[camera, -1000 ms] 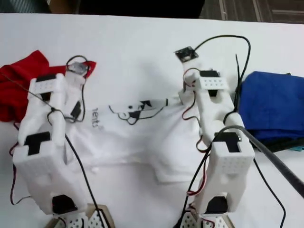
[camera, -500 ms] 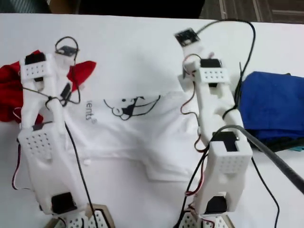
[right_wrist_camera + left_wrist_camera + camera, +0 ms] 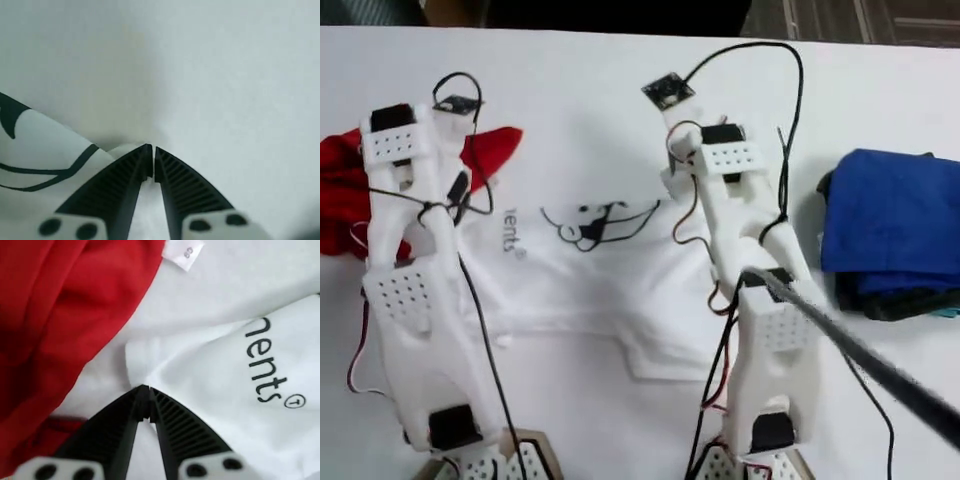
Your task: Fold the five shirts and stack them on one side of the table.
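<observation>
Shirts all over a white table [image 3: 580, 90], with two white arms mounted at the near edge. The white shirt [image 3: 610, 280], the one with the black drawing and lettering, is laid out in the middle between the arms. It looks rumpled, and a flap is seen sticking out toward the near side.

The left gripper [image 3: 145, 407] is pressed together on a fold of that white shirt at its far-left corner, just beside the lettering. The cloth is bunched right at the black tips. The red shirt [image 3: 60, 315] is crumpled at the far left of the table, close to the white one. A small white label [image 3: 183, 251] can be seen at the red edge, but which shirt it belongs to can't be told.

The right gripper [image 3: 152, 165] is pinched too, with the far-right edge of the white shirt caught between its tips. A bit of the black drawing is visible just beside it, and bare table lies beyond.

A folded blue shirt [image 3: 895, 225] is stacked on something dark [image 3: 890, 300] at the right side, well apart from the white shirt. Black and red cables [image 3: 740, 60] are looped over both arms.
</observation>
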`<act>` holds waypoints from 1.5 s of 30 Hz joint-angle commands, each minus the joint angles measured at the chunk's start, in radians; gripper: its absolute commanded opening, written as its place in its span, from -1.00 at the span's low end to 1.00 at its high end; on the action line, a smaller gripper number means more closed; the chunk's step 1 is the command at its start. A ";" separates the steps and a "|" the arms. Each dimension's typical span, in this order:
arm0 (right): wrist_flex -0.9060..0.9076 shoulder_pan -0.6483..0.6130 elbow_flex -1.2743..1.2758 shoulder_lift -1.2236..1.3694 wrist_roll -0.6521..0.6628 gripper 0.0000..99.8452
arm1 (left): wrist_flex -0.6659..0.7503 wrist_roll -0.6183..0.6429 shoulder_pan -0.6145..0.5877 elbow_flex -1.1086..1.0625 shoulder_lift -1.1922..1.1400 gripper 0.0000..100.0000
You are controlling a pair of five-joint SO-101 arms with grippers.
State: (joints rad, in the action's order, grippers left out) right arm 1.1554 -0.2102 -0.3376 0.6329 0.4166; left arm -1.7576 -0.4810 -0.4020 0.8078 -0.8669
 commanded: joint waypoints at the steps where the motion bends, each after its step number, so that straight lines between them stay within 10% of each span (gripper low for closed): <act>1: 0.007 0.044 -0.040 0.005 -0.006 -0.96 | -0.023 0.008 0.000 0.035 0.118 -0.94; 22: 0.001 0.108 -0.040 0.012 0.002 -0.96 | 0.321 -0.032 -0.057 -0.338 0.124 -0.94; 45: 0.318 0.031 -0.183 -0.242 0.069 -0.95 | -0.031 -0.037 -0.011 0.133 0.133 -0.94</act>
State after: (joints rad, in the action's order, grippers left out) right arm 1.3978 -0.1473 -0.4772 0.4902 0.4273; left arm -1.7668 -0.5102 -0.4189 0.9244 -0.7733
